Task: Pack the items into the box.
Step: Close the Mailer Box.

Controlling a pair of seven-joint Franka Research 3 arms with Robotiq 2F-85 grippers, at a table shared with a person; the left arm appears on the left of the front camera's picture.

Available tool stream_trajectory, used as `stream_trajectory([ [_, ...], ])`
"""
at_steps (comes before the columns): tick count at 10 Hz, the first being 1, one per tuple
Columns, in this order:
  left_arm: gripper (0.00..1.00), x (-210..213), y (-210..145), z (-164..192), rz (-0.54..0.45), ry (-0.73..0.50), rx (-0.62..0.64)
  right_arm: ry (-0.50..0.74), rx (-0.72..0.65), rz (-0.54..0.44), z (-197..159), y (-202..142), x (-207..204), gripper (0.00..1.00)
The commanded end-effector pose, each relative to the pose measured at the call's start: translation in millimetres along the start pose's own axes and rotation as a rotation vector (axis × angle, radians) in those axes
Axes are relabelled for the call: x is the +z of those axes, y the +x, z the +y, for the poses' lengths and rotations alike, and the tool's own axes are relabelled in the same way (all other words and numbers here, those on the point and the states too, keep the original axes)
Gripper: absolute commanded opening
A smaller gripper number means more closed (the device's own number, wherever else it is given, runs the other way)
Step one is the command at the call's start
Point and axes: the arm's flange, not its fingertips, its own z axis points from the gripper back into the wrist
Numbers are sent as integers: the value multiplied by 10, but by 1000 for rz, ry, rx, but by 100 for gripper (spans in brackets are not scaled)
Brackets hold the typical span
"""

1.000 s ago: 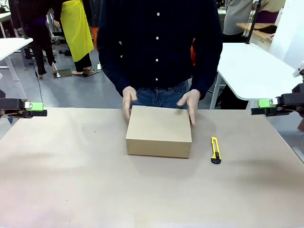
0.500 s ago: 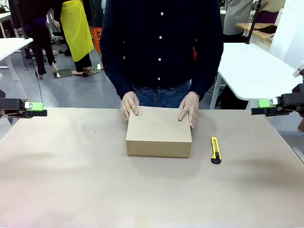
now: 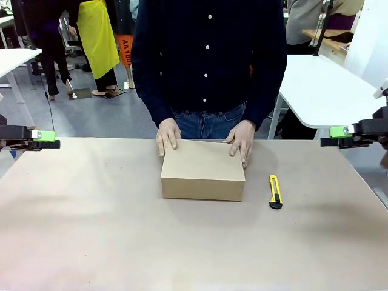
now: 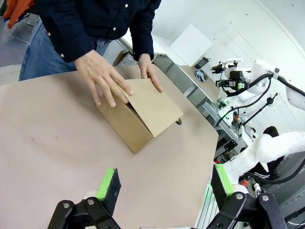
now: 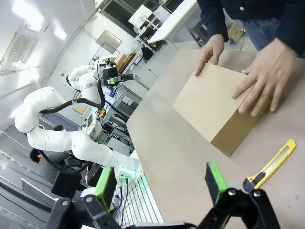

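Box (image 3: 203, 170) sits closed mid-surface, long axis across; left tool (image 3: 45, 140) and right tool (image 3: 336, 136) wide, empty, equally distant.

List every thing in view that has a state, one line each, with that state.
cardboard box: lid shut, flat on the table, both of the person's hands on its far corners.
utility knife: lying flat on the table beside the box, apart from it; blade cannot be made out.
left pincer: open, empty, at the table's edge.
right pincer: open, empty, at the table's edge.
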Motion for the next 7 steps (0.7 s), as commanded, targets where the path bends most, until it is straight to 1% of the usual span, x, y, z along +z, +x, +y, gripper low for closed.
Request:
stream_trajectory([
  [1,100,22,-3,-14,-5,-6,-19,-5,-1,-18,12,27,-5,100],
  [7,100,22,-3,-14,-5,-6,-19,-5,-1,-18,12,27,-5,100],
])
